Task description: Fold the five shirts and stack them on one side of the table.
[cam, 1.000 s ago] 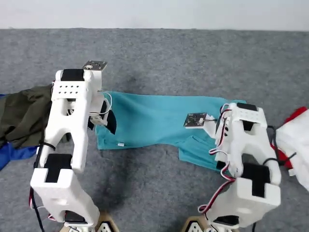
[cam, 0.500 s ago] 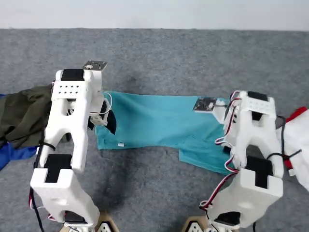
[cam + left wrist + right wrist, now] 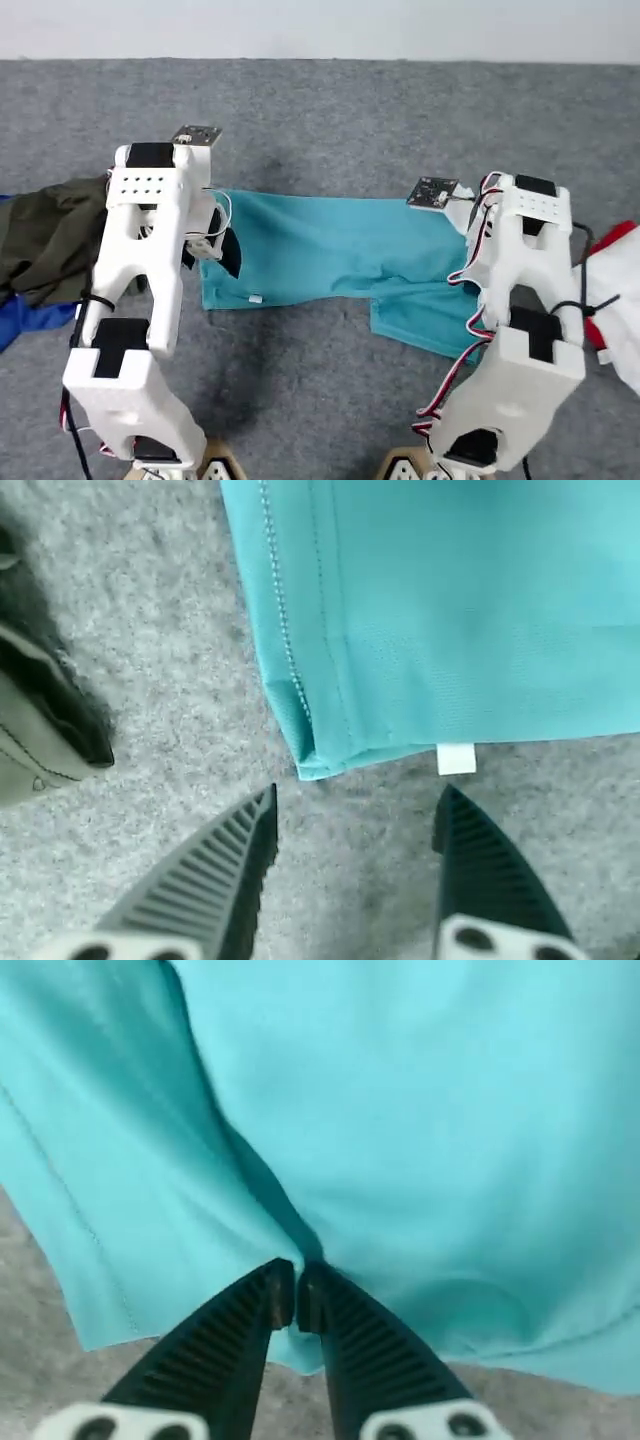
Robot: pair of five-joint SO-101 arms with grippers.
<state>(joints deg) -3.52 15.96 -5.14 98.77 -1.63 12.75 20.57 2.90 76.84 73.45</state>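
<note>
High view: shirt (image 3: 330, 255) lies spread mid-table, judged soft and limp, best taken at hemmed corners; right gripper (image 3: 295, 1300) pinches a fold at its 3 o'clock end, left gripper (image 3: 355, 825) gapes wide beside its 8 o'clock corner.

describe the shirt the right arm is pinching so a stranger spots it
Look at the middle of the grey table: the teal shirt lies spread out there. The left pile is olive and blue, the right pile white and red; only this one is teal.
</note>
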